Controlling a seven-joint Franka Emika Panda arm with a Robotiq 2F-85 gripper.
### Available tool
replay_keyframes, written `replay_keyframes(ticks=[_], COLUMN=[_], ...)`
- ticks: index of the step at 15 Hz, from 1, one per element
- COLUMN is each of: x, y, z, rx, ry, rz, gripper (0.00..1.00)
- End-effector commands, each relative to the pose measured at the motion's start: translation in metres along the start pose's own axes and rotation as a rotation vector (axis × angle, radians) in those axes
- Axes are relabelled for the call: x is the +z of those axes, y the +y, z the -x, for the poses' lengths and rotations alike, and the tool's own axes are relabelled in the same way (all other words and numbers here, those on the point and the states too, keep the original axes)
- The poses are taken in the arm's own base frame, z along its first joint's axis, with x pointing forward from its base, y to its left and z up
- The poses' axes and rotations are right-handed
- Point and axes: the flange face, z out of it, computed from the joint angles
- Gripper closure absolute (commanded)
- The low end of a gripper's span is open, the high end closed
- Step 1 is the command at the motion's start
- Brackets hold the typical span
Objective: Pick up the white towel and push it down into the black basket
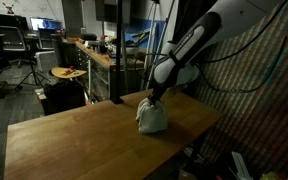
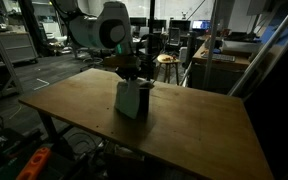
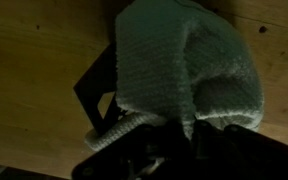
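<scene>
Not there yet: your white towel (image 3: pixel 189 70) hangs down over the outside of the black basket (image 3: pixel 87 95) on the desk (image 1: pixel 64 140), tool (image 1: pixel 155 100) closed at its top; put it inside

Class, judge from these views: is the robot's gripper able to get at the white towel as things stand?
Probably yes: the gripper is closed on the white towel, which hangs down over the black basket's outside, with nothing between them.
</scene>
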Motion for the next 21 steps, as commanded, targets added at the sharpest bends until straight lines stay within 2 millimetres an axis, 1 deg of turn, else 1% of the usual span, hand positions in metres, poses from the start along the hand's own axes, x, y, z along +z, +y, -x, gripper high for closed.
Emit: replay_keyframes(ticks=[1,3,6,9,12,15,21], x=[-0.010,-0.010,-0.006,0.004,0.016,0.029,0.055], y=[-0.001,-0.001,-0.005,-0.010,-0.010,-0.011,-0.014], z=[-0.017,-0.028,-0.044,-0.051,-0.053,-0.052,-0.034], rx=[-0.045,-0.057,-0.075,-0.085,-0.071,-0.020,0.084], ry=[-0.001,-0.008,-0.029,-0.053,-0.063,-0.066,-0.087], rz=[-0.006,-0.017,-0.024,-0.042,-0.062,-0.096,-0.174], gripper=[0.96,0.96,0.96,0.96,0.96,0.96,0.96])
